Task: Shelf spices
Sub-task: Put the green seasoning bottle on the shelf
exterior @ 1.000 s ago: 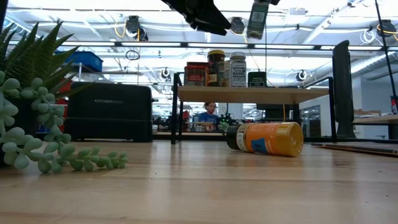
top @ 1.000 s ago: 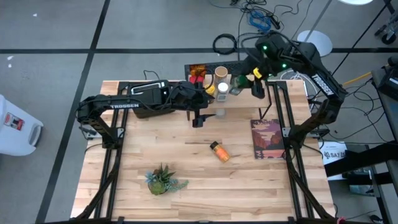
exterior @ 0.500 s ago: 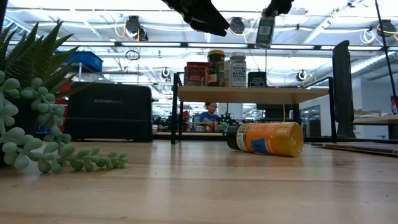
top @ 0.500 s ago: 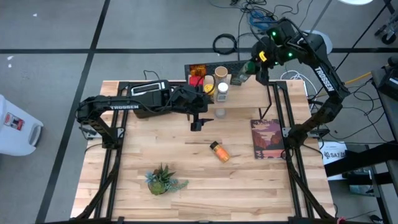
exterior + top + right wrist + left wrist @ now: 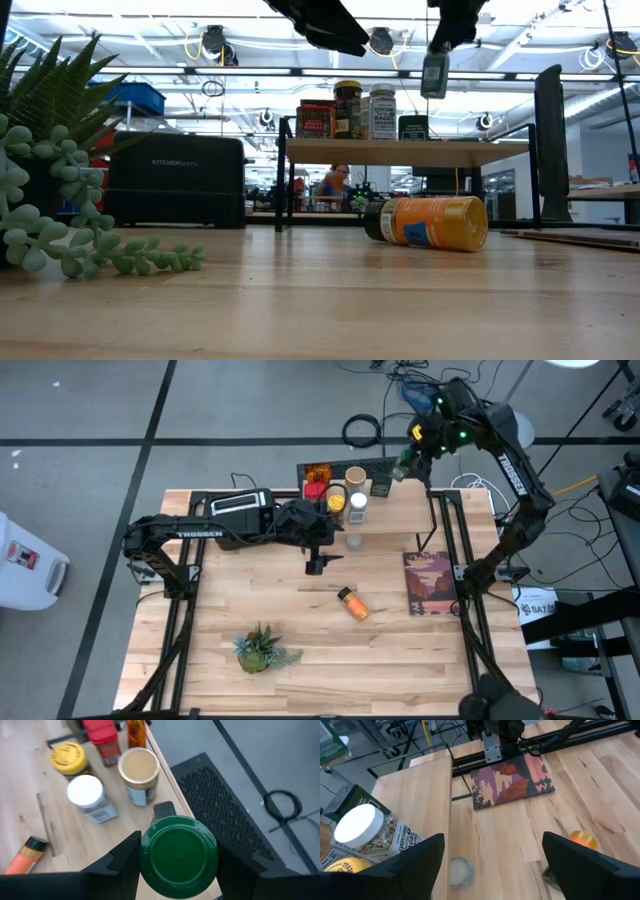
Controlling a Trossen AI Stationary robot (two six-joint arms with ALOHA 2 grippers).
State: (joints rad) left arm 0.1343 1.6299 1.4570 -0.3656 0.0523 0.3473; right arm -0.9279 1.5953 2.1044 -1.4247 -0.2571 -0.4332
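Spices: from above, the right gripper (image 5: 404, 460) hangs over the shelf's (image 5: 400, 510) far end, fingers clamped on a green-capped jar (image 5: 398, 472). Low view: jars (image 5: 381, 111) stand on the shelf; an orange bottle (image 5: 428, 222) lies on the surface. Left wrist: the left gripper's (image 5: 492, 852) fingers spread wide, empty. Right wrist: green cap (image 5: 178, 856) between the fingers.

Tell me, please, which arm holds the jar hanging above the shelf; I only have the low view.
Observer: The right arm; the high view shows the right claw holding the jar over the shelf's right part.
Operator: What colour is its lid?
Observer: Green; the right wrist view shows the lid between the fingers.
Operator: Is the left claw free?
Observer: Yes, the left claw is open and empty, before the shelf.
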